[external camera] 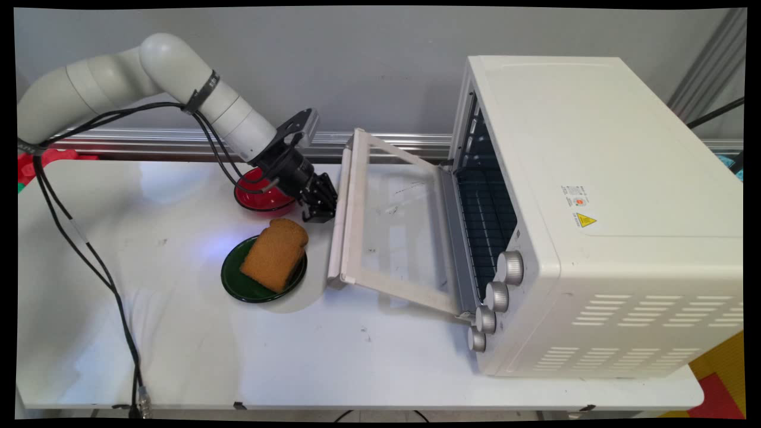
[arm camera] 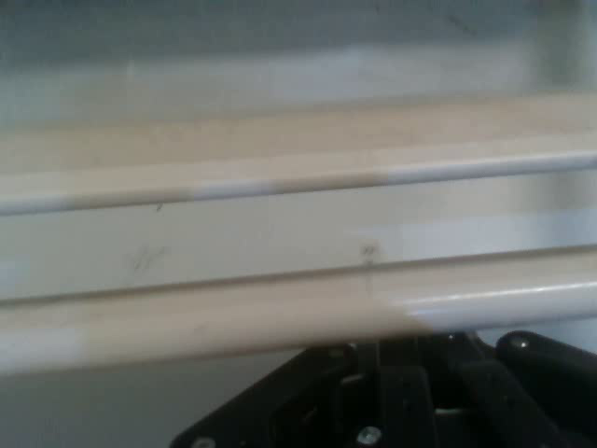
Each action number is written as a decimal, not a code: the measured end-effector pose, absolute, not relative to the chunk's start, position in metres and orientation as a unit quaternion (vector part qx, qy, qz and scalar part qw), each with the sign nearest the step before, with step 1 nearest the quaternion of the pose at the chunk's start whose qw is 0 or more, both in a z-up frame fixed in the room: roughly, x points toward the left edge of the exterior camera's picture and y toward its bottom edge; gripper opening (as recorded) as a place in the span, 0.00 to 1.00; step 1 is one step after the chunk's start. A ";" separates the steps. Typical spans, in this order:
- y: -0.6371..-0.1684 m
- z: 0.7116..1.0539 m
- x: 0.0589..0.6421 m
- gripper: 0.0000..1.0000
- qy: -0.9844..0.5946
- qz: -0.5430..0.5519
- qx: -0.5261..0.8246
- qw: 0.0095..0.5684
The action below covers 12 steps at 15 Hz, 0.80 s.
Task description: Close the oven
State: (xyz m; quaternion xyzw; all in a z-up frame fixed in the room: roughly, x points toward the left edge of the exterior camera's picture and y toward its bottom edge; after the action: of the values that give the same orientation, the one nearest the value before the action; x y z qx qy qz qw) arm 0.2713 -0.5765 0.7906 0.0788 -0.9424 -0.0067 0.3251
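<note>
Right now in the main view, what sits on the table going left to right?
Round dark green plate carrying a brown bread slice → black two-finger gripper → open glass oven door → white toaster oven. The red bowl behind the gripper overlaps the plate's span, so it is left out.

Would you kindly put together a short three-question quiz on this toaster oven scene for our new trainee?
1. True or false: the door of the toaster oven is folded down open.
2. What lies on the green plate?
A. a slice of bread
B. a spoon
C. an apple
3. Fill in: the hand is right beside the door's ______, with the red bowl behind it.

Key
1. True; the wire rack inside shows.
2. A; the slice of bread rests on the plate, overhanging its rim.
3. Handle; the hand view shows the cream bar up close, black fingers below it.
</note>
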 end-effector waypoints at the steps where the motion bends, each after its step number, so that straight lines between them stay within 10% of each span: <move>1: -0.576 0.792 0.270 0.00 -0.940 -0.007 0.079 0.331; 12: -0.561 0.849 0.258 0.00 -0.915 -0.003 0.085 0.394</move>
State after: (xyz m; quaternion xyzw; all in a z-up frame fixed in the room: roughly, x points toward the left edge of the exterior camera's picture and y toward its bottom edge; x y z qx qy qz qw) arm 0.2581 -0.5610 0.8489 0.0845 -0.9151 -0.0034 0.3944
